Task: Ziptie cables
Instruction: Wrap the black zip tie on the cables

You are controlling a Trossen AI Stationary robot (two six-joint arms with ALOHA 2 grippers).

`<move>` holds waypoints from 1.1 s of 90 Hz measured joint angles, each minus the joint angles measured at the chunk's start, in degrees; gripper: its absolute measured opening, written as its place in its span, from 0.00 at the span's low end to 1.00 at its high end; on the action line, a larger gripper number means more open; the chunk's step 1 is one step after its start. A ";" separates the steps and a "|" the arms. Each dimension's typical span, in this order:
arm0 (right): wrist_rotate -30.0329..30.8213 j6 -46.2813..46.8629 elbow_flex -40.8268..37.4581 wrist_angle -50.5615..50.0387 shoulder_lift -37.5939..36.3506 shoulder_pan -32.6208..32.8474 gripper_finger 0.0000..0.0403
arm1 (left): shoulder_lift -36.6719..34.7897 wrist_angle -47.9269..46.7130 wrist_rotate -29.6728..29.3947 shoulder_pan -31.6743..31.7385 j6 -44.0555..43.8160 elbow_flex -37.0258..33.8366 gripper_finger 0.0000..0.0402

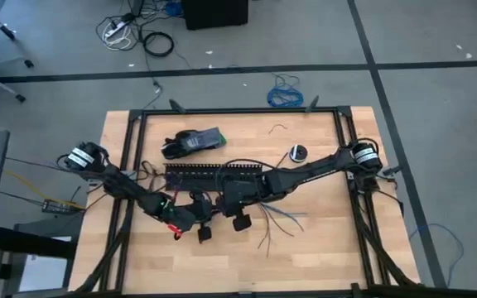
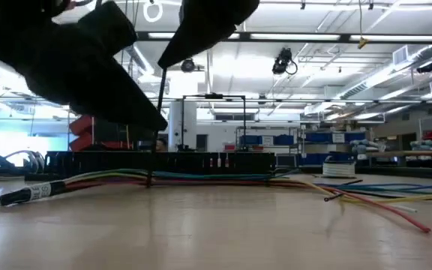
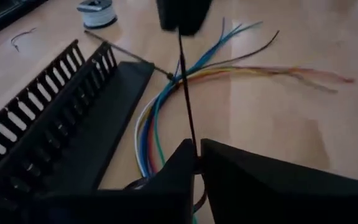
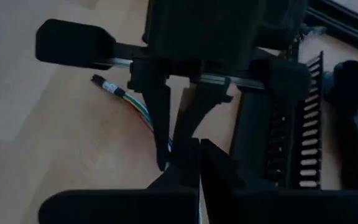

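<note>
1. Light wooden tabletop [image 1: 321, 248] on a dark frame, grey floor around it; the low view shows a bright workshop hall behind.
2. Long black slotted comb-edged plastic channel [image 1: 214, 175] lies centre of the high view.
3. Loose bundle of thin blue, grey, white, yellow and red cables [image 3: 166, 106] runs just below the channel; the ends splay toward the lower right of the high view.
4. Thin straight black plastic ziptie [image 3: 185, 93] stands upright over the bundle, crossing it.
5. Left gripper [image 3: 197, 155], centre-left, fingers pinched narrow on the ziptie.
6. Right gripper [image 4: 199, 149], centre, fingers nearly closed; ziptie end meets it, grip unclear.
7. Small round white spool [image 1: 297, 153], upper right of the channel.
</note>
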 joint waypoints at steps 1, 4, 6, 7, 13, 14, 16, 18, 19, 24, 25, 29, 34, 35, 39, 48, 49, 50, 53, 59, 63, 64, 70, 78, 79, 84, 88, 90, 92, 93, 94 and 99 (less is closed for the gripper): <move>0.16 -0.01 0.00 -0.07 -0.01 0.00 0.00 | 0.13 0.09 -0.04 0.02 -0.01 0.01 0.01; 0.86 -0.05 0.00 -0.28 -0.15 0.00 0.00 | 0.37 0.09 -0.13 0.06 0.02 0.02 0.00; 1.24 -0.06 -0.02 -0.47 -0.29 0.00 0.00 | 0.49 0.05 -0.30 0.14 0.00 0.02 0.00; 1.34 -0.06 -0.03 -0.58 -0.33 0.00 0.00 | 0.54 0.05 -0.37 0.18 -0.01 0.02 0.00; 1.63 -0.19 -0.04 -0.95 -0.65 0.00 0.00 | 1.04 0.45 -0.95 0.37 -0.11 0.06 0.00; 1.74 -0.24 -0.04 -1.13 -0.77 0.00 0.00 | 1.09 0.45 -1.13 0.38 -0.14 0.06 0.00; 2.14 -0.33 -0.07 -1.54 -0.91 0.00 0.00 | 1.13 0.43 -1.35 0.38 -0.15 0.07 0.00; 2.61 -0.42 -0.09 -1.84 -1.06 0.02 0.00 | 1.13 0.45 -1.47 0.42 -0.18 0.07 0.00; 2.89 -0.47 -0.09 -1.91 -1.10 0.02 0.00 | 1.13 0.47 -1.54 0.42 -0.20 0.07 0.00; 4.56 -0.64 -0.09 -2.43 -1.42 0.02 0.00 | 1.10 0.74 -1.73 0.47 -0.24 0.11 0.00; 4.83 -0.65 -0.09 -2.69 -1.49 0.02 0.00 | 1.09 0.74 -1.79 0.47 -0.23 0.11 0.00; 5.46 -0.65 -0.09 -3.44 -1.75 0.04 0.00 | 1.11 0.70 -2.19 0.50 -0.24 0.10 0.00; 5.75 -0.65 -0.09 -3.58 -1.86 0.04 0.00 | 1.13 0.68 -2.72 0.53 -0.24 0.08 0.00; 5.76 -0.65 -0.09 -3.61 -1.90 0.04 0.00 | 1.12 0.67 -2.72 0.53 -0.24 0.07 0.00; 5.79 -0.66 -0.09 -3.66 -1.92 0.02 0.00 | 1.12 0.61 -2.72 0.50 -0.26 0.07 0.00; 6.10 -0.97 -0.09 -3.83 -1.92 0.04 0.00 | 1.14 0.30 -2.70 0.51 -0.27 0.04 0.00; 6.17 -1.05 -0.09 -3.83 -1.92 0.04 0.00 | 1.15 0.30 -2.70 0.51 -0.28 0.04 0.00; 6.24 -1.11 -0.09 -3.82 -1.92 0.03 0.00 | 1.15 0.30 -2.70 0.50 -0.28 0.04 0.00; 6.78 -1.18 -0.09 -3.82 -1.92 0.02 0.00 | 1.15 0.28 -2.70 0.49 -0.28 0.04 0.00; 8.13 -1.37 -0.09 -3.86 -1.92 0.04 0.00 | 1.16 0.28 -2.72 0.51 -0.31 0.04 0.00; 8.67 -1.59 -0.09 -3.92 -1.92 0.04 0.00 | 1.17 0.26 -2.71 0.50 -0.31 0.00 0.00; 8.72 -1.60 -0.09 -3.92 -1.92 0.04 0.00 | 1.17 0.24 -2.71 0.50 -0.31 0.00 0.00; 8.73 -1.59 -0.09 -3.90 -1.94 -0.09 0.00 | 1.22 0.27 -2.63 0.49 -0.31 -0.03 0.00; 7.13 -0.89 0.02 -3.61 -3.01 -0.20 0.00 | 1.45 -0.23 -0.74 0.44 -0.25 -0.27 0.00; 6.31 -0.66 0.04 -3.58 -3.46 -0.24 0.00 | 1.54 -0.40 -0.63 0.38 -0.24 -0.35 0.00; 4.05 0.06 0.04 -3.80 -7.15 -0.35 0.00 | 1.76 -1.09 -0.24 0.29 -0.07 -0.48 0.00; 4.20 0.02 0.57 -3.23 -8.96 -0.32 0.00 | 1.51 -0.11 -0.69 0.36 -0.07 -0.37 0.00; 4.65 -0.24 0.79 -2.30 -9.17 -0.29 0.00 | 1.41 0.34 -1.07 0.38 -0.16 -0.26 0.00; 5.28 -0.64 0.85 -2.28 -9.26 -0.26 0.00 | 1.37 0.62 -1.25 0.43 -0.17 -0.22 0.00; 5.59 -0.90 0.88 -2.20 -9.26 -0.24 0.00 | 1.37 0.66 -1.30 0.44 -0.16 -0.22 0.00; 5.84 -1.11 0.88 -2.08 -9.24 -0.22 0.00 | 1.37 0.63 -1.34 0.45 -0.17 -0.22 0.00; 6.88 -1.29 0.52 -2.86 -9.02 -0.22 0.00 | 1.48 0.36 -1.43 0.42 -0.26 -0.28 0.00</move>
